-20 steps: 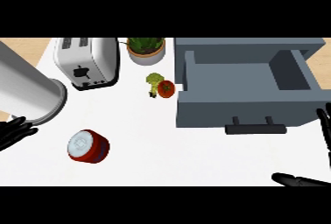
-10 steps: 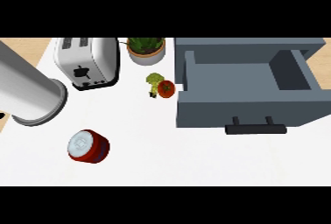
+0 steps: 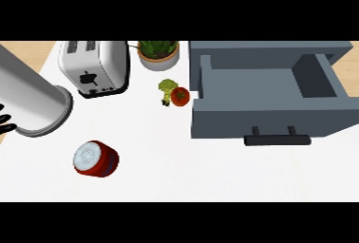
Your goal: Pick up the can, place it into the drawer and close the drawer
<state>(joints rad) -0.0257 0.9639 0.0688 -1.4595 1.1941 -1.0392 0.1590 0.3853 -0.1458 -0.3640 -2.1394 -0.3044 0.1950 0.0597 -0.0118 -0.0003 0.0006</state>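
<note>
A red can with a silver lid stands upright on the white counter at the lower left. The grey drawer stands pulled open at the right, its inside bare and its black handle facing the view's lower edge. Only black fingertips of my left hand show at the far left edge, well left of the can; whether they are curled is hidden. My right hand appears nowhere in the view.
A large steel cylinder stands at the left, above the can. A toaster and a potted plant sit at the back. A broccoli piece and a tomato lie just left of the drawer.
The right hand, seen at the lower right one second ago, has left the view. The left hand has drawn back towards the left edge. The can and drawer have not moved.
</note>
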